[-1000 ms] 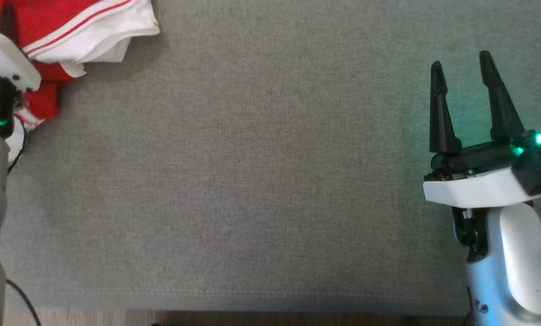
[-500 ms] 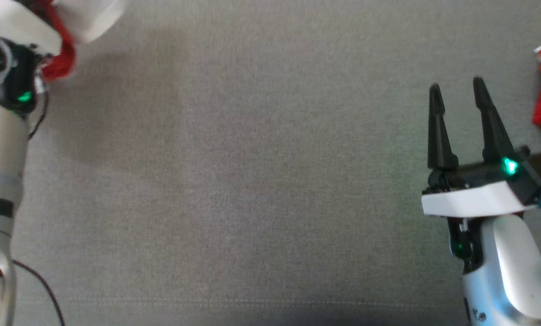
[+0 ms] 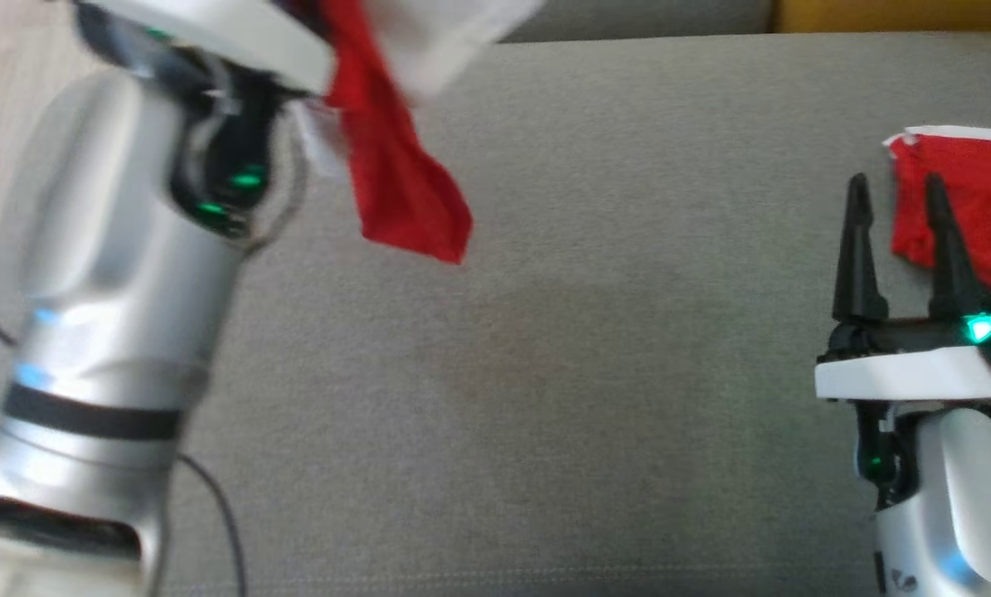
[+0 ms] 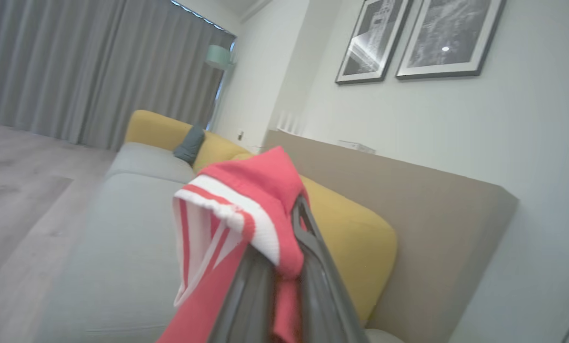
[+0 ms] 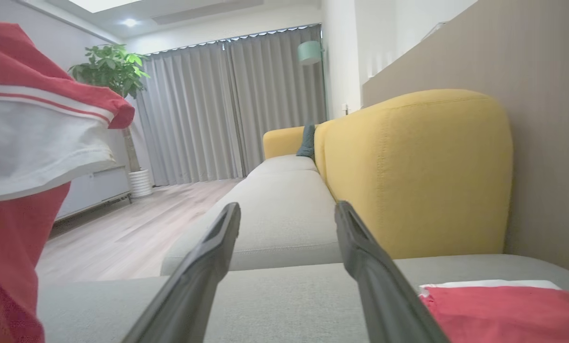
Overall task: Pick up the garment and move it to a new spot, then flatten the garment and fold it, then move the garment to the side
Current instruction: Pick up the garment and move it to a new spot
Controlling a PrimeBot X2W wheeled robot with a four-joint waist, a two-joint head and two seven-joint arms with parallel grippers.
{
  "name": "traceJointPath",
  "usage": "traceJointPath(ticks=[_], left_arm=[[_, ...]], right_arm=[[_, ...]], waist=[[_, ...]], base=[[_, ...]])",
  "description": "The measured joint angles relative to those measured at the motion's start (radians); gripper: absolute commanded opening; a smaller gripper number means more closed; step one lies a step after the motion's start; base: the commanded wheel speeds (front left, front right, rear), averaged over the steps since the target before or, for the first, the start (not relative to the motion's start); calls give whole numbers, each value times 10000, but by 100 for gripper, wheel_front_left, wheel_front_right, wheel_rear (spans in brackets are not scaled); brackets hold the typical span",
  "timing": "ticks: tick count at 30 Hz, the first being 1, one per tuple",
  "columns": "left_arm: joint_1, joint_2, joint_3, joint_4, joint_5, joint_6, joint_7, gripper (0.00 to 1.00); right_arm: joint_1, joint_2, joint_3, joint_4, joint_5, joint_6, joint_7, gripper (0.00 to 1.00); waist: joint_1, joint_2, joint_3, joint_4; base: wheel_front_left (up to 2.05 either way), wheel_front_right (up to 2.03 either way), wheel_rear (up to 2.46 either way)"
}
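Left hangs garment [image 3: 404,191] (over sofa [image 3: 595,398]), right lies cloth [image 3: 980,199].

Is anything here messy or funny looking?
The garment hangs bunched from the left gripper, above the grey sofa seat. Another red cloth lies near the open right gripper. Nothing looks torn.

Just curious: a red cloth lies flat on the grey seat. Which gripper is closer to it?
Right. The right gripper hovers open right beside the flat red cloth; the left gripper, shut on the red shorts, is far across the seat.
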Motion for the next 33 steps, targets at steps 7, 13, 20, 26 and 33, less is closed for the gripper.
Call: traceJointPath(ticks=[7,13,20,26,33], left_arm=[[722,-978,-765,-1569,-113,920,418,0],[1558,-1296,-1475,-2247,-596,1733,-13,0],[1971,-1350,-1902,-1465,-1375,2429,-1419,0],[1950,-1216,-1375,1143,-997,2278,-1651,0],[1608,-922,-278,3480,-35,1964,-1672,100]], right_arm=[[-13,2,-424,-35,84,0,-27,100],[-70,2,-640,-82,86,0,-27,100],[-176,2,-464,-109,90,0,-27,100],[-606,2,-240,-176,117,0,-27,100],[-703,2,-21,-169,73,0,-27,100]], waist=[[0,0,-151,-464],[0,0,-19,-958],[0,0,388,-1522],[0,0,953,-1776],[2,0,1511,-1878]], base=[[0,0,0],[0,0,0],[0,0,0],[0,0,0],[0,0,0]])
